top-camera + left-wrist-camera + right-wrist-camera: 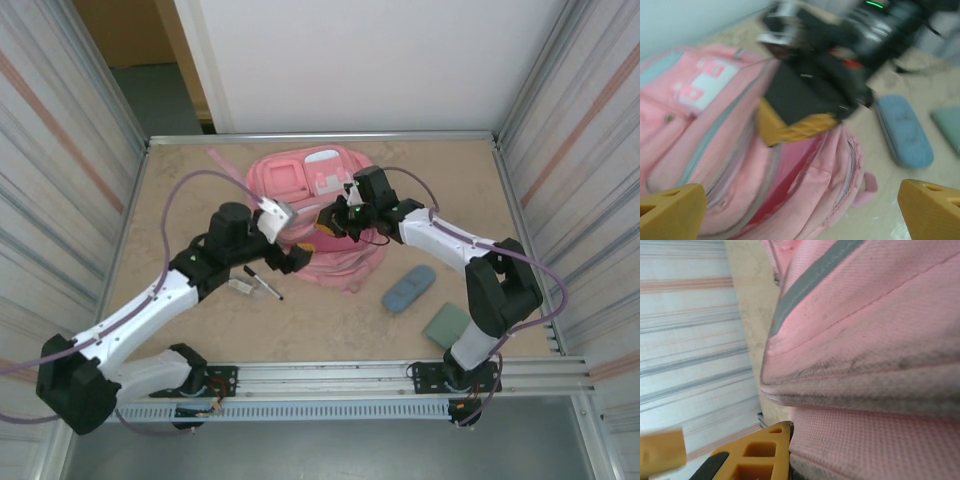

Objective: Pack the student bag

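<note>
The student bag [330, 190] is a large pink backpack lying flat at the table's middle back, with its main zip gaping open [790, 170]. My right gripper [332, 220] sits at the far rim of the bag's opening. One yellow finger [757, 455] presses against pink fabric that covers the other finger, so it looks shut on the bag's rim. In the left wrist view that same gripper [797, 125] holds the opening's edge. My left gripper [290, 256] hovers just left of the opening. Its yellow fingertips [670, 210] are spread wide, open and empty, over the bag.
A blue-grey pencil case [408, 288] lies right of the bag, also seen as the blue oblong case [903, 130]. A green flat item [447, 325] lies nearer the front right. A black pen [263, 282] and a small pale item [240, 285] lie under the left arm. Light-coloured walls enclose the table.
</note>
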Available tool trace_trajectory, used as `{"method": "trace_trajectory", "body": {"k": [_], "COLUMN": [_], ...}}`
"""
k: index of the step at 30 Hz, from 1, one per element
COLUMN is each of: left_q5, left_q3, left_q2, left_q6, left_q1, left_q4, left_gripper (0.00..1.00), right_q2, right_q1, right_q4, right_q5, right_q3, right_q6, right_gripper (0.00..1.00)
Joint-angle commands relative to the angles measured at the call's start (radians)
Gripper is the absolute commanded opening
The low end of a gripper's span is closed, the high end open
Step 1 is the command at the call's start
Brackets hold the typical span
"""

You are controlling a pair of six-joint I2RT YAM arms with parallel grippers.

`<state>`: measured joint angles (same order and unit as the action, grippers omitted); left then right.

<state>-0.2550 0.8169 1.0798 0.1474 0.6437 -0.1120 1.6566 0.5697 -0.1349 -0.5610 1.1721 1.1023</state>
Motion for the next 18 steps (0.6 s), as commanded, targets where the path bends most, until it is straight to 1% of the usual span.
{"method": "trace_trajectory", "body": {"k": [1, 4, 6, 7, 9, 14, 15, 16, 17, 18], "left_q5": [0.187, 0.305, 0.41, 0.438, 0.455, 0.39, 0.392, 0.401, 0.414, 0.43], "left_q3": [-0.03, -0.05, -0.065, -0.067, -0.069, -0.003, 0.005, 0.012, 0.019, 0.031], "left_q2": [0.006, 0.093, 0.154, 0.182, 0.233, 0.36, 0.386, 0.412, 0.436, 0.457], "left_q6": [0.379, 0.508, 0.535, 0.535, 0.544, 0.637, 0.654, 0.653, 0.643, 0.627], "left_q1": [0.037, 0.033, 0.032, 0.026, 0.011, -0.002, -0.005, -0.011, -0.021, -0.029], "left_q4": [0.014, 0.131, 0.254, 0.307, 0.409, 0.431, 0.45, 0.475, 0.504, 0.525], "left_gripper": [0.99, 0.99, 0.99, 0.99, 0.99, 0.99, 0.99, 0.96, 0.85, 0.75], "right_q2": [-0.019, -0.031, -0.036, -0.039, -0.038, -0.048, -0.048, -0.051, -0.063, -0.087], "right_q1": [-0.011, -0.024, -0.032, -0.034, -0.037, -0.033, -0.031, -0.03, -0.031, -0.035], "right_q4": [0.027, 0.034, 0.045, 0.047, 0.033, 0.02, 0.021, 0.02, 0.009, -0.002], "right_q5": [-0.021, -0.033, -0.054, -0.064, -0.081, -0.076, -0.08, -0.083, -0.073, -0.043], "right_q3": [0.05, 0.043, 0.045, 0.049, 0.066, 0.059, 0.054, 0.047, 0.032, 0.001], "right_q6": [-0.037, -0.015, 0.004, 0.011, 0.013, 0.023, 0.026, 0.027, 0.027, 0.023], "right_gripper": [0.11, 0.13, 0.13, 0.13, 0.13, 0.14, 0.14, 0.15, 0.16, 0.2]}}
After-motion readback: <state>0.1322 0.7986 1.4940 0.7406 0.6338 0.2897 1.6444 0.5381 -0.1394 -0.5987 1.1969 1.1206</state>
